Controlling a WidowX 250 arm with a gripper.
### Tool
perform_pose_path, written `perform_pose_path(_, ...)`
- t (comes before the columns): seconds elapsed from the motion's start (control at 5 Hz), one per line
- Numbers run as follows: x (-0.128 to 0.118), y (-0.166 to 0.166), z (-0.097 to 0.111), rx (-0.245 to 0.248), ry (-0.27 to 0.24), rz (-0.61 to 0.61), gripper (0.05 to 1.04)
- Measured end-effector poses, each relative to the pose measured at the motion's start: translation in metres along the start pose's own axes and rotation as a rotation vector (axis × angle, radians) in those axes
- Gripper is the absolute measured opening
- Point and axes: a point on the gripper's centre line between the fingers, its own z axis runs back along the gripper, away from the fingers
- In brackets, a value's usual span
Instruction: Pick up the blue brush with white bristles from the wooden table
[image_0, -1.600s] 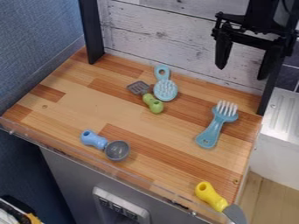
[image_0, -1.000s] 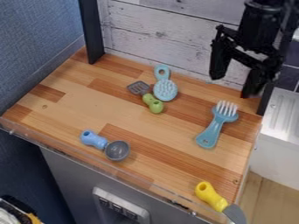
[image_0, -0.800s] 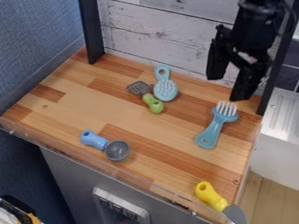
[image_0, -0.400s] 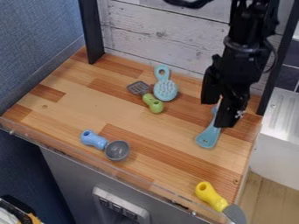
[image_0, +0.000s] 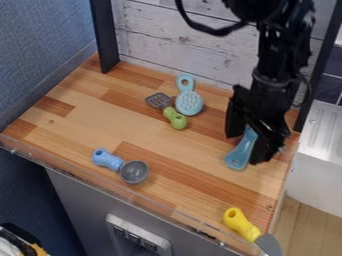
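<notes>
Gripper (image_0: 244, 149) astride blue fork (image_0: 238, 156), contact unclear; grey-bowled scoop (image_0: 133, 172) well apart.

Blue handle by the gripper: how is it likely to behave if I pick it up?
The blue handle is probably stiff, as it looks like one solid moulded piece. Its smooth surface could let it slip. It may also swivel if pinched off-centre, since its rounded end sticks out beyond the open fingers of the gripper.

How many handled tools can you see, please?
5: a brush and spatula at the back, a scoop front left, a knife front right, and a blue tool partly hidden by the end effector. More may be hidden.
</notes>
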Motion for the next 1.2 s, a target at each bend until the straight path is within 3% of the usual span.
perform_pose_path(0.2, 0.004, -0.003, -0.013, -0.006, 0.013, 0.178, 0.999)
perform_pose_path(0.4, 0.011, -0.001, -0.014, -0.008, 0.005, 0.268, 0.955)
perform_pose_path(0.6, 0.013, -0.001, -0.014, -0.006, -0.006, 0.249, 0.678)
perform_pose_path(0.8, 0.017, 0.002, -0.013, 0.004, -0.017, 0.113, 0.382)
perform_pose_path(1.0, 0.019, 0.001, -0.012, 0.011, -0.015, -0.069, 0.182)
perform_pose_path(1.2, 0.024, 0.002, -0.011, 0.012, -0.007, -0.207, 0.107)
